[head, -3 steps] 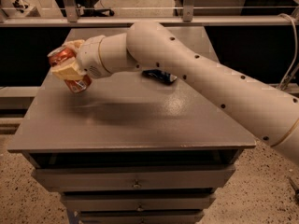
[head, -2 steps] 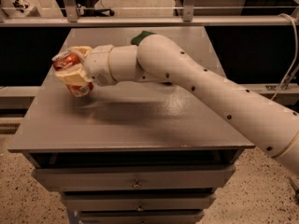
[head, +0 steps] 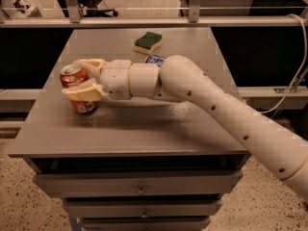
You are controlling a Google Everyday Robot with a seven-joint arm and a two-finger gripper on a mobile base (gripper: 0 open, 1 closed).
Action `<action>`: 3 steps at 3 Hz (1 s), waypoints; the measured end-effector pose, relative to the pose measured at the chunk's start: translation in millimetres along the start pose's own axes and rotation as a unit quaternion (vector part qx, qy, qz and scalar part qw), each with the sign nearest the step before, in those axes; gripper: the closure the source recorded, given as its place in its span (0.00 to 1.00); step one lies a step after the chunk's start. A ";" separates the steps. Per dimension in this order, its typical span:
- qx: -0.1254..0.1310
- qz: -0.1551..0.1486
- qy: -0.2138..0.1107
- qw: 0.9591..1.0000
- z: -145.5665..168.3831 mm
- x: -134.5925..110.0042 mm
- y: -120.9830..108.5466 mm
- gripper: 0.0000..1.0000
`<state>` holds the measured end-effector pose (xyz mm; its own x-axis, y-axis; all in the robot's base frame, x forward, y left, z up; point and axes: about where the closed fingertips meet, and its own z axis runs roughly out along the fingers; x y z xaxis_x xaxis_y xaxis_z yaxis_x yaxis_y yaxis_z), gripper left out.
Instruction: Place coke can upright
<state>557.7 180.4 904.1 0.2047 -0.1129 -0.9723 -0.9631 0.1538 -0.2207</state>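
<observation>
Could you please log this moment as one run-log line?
gripper: over table, left side, opening around coke can | coke can: upright | release: under way

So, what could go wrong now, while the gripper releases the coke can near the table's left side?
The coke can looks slightly tilted in the gripper, whose fingers are opening; released so, it may tip over. It is near the table's left edge, so a toppled can could roll off.

arm [head: 216, 110] stretched out, hand [head: 72, 78] low, fingers [head: 83, 92] opening.
</observation>
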 end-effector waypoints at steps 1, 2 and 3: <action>-0.008 -0.009 -0.017 1.000 -10.6 0.9 8.4 0.12; -0.016 -0.016 -0.019 1.000 -18.7 1.0 13.7 0.00; -0.030 -0.024 -0.005 0.999 -24.5 -0.6 17.7 0.00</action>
<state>536.2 159.2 902.7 0.2517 -0.1078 -0.9618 -0.9611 0.0891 -0.2615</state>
